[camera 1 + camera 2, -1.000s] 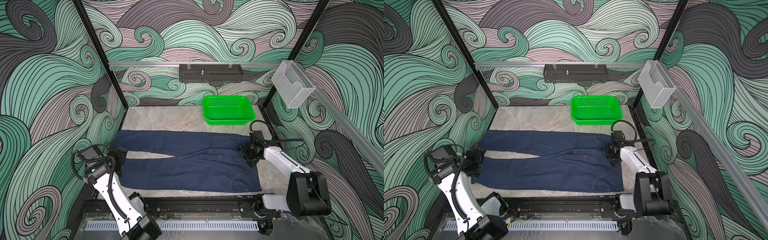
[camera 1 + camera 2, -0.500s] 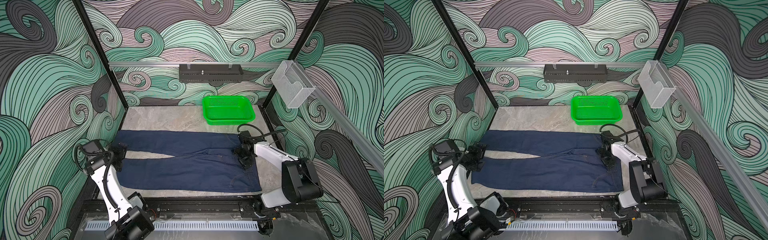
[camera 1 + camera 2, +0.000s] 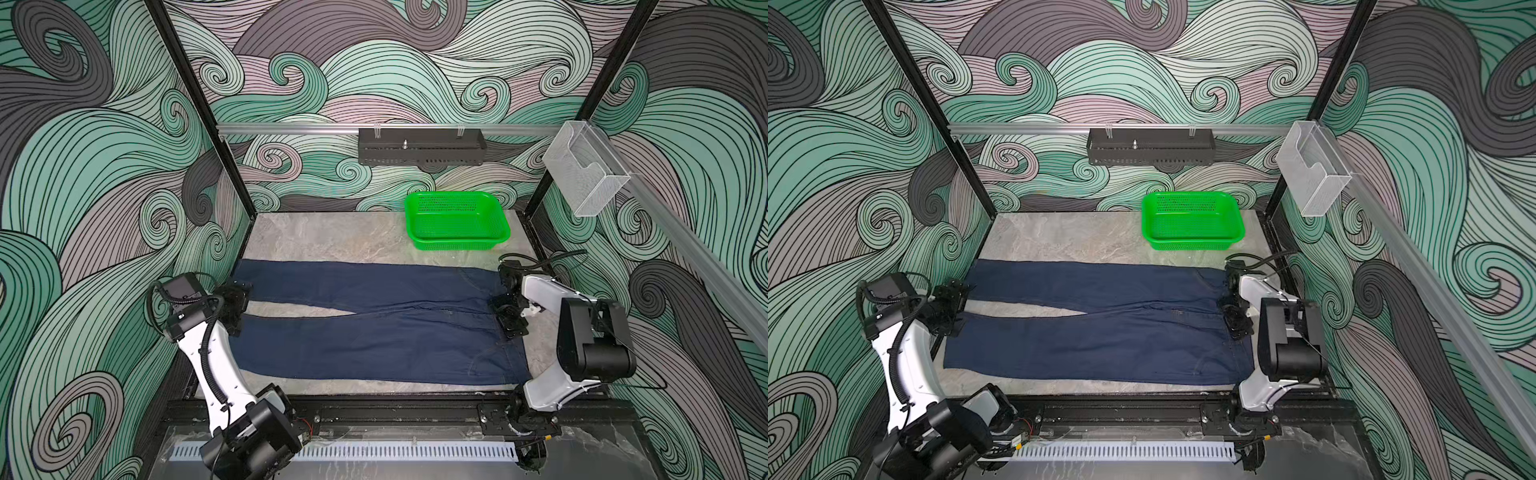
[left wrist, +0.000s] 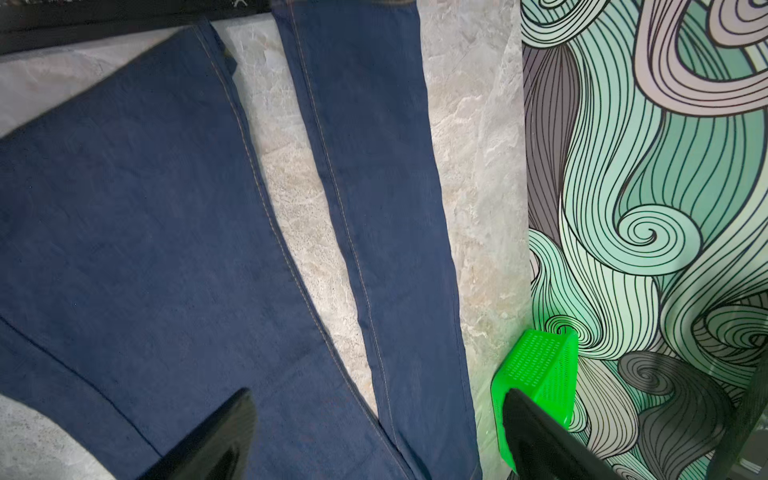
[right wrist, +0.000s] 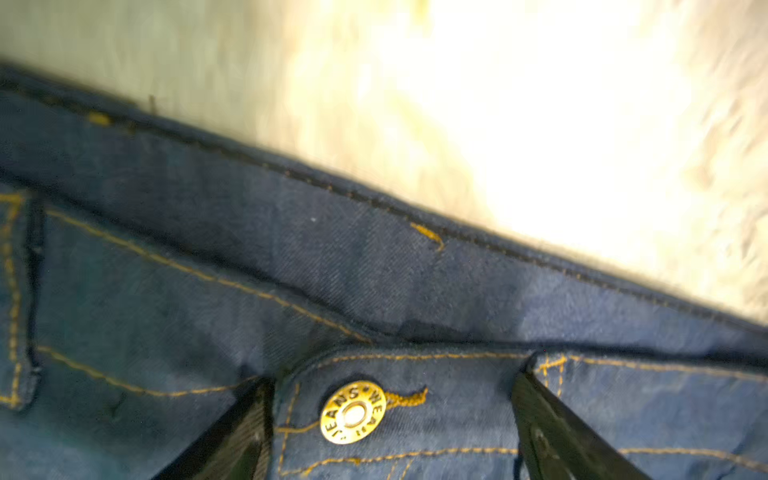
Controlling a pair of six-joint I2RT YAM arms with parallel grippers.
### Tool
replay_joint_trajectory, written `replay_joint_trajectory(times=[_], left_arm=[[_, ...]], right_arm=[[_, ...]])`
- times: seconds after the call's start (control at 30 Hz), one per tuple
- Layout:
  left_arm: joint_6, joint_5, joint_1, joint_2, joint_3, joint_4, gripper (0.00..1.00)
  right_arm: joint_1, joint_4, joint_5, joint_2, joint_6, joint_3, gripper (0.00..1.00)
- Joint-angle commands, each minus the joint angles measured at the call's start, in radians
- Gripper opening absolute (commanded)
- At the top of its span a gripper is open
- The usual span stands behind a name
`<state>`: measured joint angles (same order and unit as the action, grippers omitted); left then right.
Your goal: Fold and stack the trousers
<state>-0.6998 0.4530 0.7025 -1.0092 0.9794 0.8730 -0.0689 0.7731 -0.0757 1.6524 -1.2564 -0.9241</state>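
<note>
Trousers (image 3: 374, 336): flat, unfolded; waistband (image 5: 415, 282) between right fingers (image 5: 232, 432), hems (image 3: 247, 353) beside left fingers (image 4: 216, 436).
Left gripper (image 3: 236, 305): wide, empty.
Right gripper (image 5: 390, 415): wide, straddling button (image 5: 353, 412).
Risk: may pinch top layer only; fold would skew.

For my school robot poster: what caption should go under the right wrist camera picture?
Open right gripper at the waistband of the trousers, brass button between its fingers.

The bare table (image 3: 324, 237) behind the trousers (image 3: 374, 345) is open to pass, up to the green basket (image 3: 457, 244) near the back right corner. A thin bare wedge runs between the legs. The left gripper (image 3: 235, 305) and right gripper (image 3: 508, 315) crowd the trousers' two ends.
</note>
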Motion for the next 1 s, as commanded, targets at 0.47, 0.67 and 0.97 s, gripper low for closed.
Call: replay_joint_trajectory(times=[0.47,0.67,0.97], left_arm=[[-0.011,-0.077,-0.067,-0.068,0.079,-0.056,0.95],[-0.033,-0.058,-0.09,-0.121,0.076,-0.111,0.95],[-0.021,-0.053,-0.104,-0.201,0.105,-0.106,0.95]], right_arm=[[0.243,0.083,0.056,-0.142,-0.026,-0.081,0.9],[0.283,0.023,0.08,-0.023,-0.062,-0.073,0.9],[0.172,0.013,0.014,0.057,-0.02,-0.021,0.9]])
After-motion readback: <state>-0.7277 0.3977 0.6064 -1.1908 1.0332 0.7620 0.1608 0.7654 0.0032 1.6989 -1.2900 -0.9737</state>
